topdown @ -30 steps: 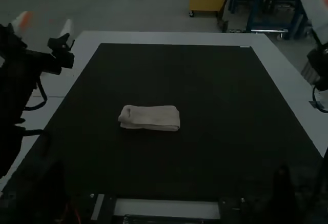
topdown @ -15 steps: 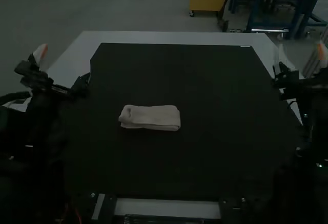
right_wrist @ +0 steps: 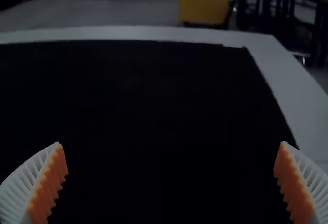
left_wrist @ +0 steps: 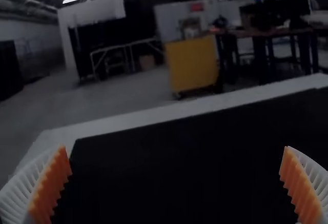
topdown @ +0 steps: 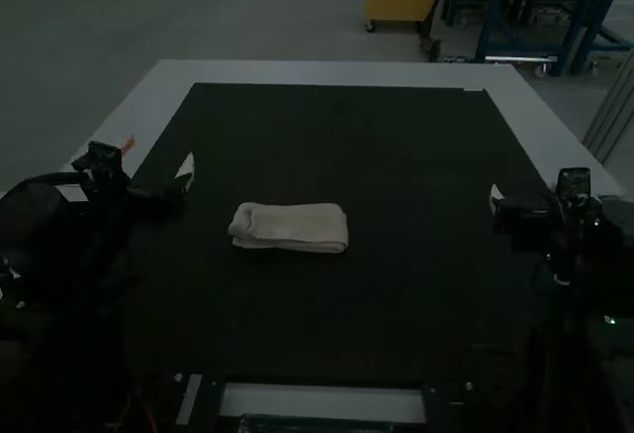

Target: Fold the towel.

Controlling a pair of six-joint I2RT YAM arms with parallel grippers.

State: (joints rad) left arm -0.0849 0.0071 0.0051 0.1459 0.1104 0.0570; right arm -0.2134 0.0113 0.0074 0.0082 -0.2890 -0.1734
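Observation:
The light towel [topdown: 289, 228] lies near the middle of the black mat as a compact folded rectangle, its layers stacked, with a rounded fold at its left end. My left gripper [topdown: 157, 159] is at the mat's left side, apart from the towel. Across from it, my right gripper [topdown: 535, 195] is at the mat's right side, also away from the towel. In the left wrist view my left gripper [left_wrist: 175, 183] stands wide open with nothing between its fingers. The right wrist view has my right gripper [right_wrist: 166, 180] equally wide and holding nothing.
A black mat [topdown: 337, 146] covers most of the table, framed by a pale tabletop border [topdown: 327, 73]. Dark mounting parts and a light strip [topdown: 322, 402] lie along the near edge. Both arms stand at the sides.
Both arms have come down from the outer sides; the left gripper moved rightward and the right gripper leftward, over the mat's side edges. The towel has stayed still.

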